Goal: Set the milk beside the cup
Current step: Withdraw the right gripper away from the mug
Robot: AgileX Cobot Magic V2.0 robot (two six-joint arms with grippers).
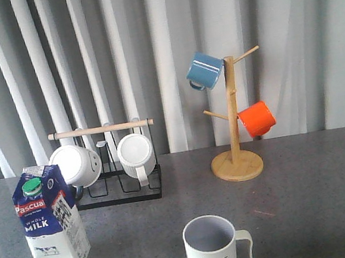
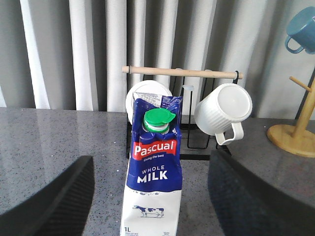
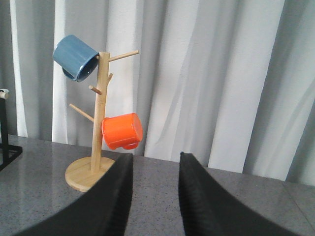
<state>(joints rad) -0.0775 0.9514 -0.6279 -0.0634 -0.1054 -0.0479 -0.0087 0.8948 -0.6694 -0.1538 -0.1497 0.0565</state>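
Observation:
The milk [image 1: 50,221] is a gable-top carton, dark blue above and white below, with a green cap. It stands upright on the grey table at the front left. In the left wrist view the milk [image 2: 153,187] stands between the lines of my two fingers, a little ahead of them and untouched. My left gripper [image 2: 151,157] is part open; only a dark bit of it shows at the left edge of the front view. The cup [image 1: 213,251] is white, printed "HOME", and stands upright at the front centre. My right gripper [image 3: 155,156] is open and empty.
A black rack with a wooden rail [image 1: 101,129] holds two white mugs [image 1: 136,155] behind the milk. A wooden mug tree [image 1: 237,158] at the back right carries a blue mug [image 1: 204,69] and an orange mug [image 1: 256,119]. Curtains hang behind the table.

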